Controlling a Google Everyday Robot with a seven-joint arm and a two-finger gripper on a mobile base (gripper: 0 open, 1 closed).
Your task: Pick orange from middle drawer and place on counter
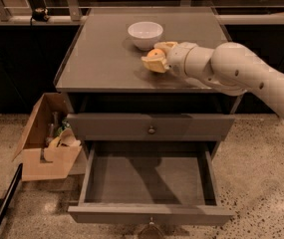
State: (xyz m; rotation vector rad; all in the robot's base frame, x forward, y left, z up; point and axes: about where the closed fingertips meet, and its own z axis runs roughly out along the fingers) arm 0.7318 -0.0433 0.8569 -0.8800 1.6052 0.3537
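The orange (155,54) is small and round and sits between the fingers of my gripper (157,57), just above the counter (101,59) near its middle. The gripper is opening around the orange; its pale fingers (154,64) wrap it from front and back. My white arm reaches in from the right. The middle drawer (149,215) is pulled fully open below, and its inside shows nothing in it. The alike drawer front above it (150,126) is closed.
A white bowl (145,35) stands on the counter just behind and left of the gripper. An open cardboard box (47,144) with items stands on the speckled floor left of the cabinet. A dark rail runs along the back.
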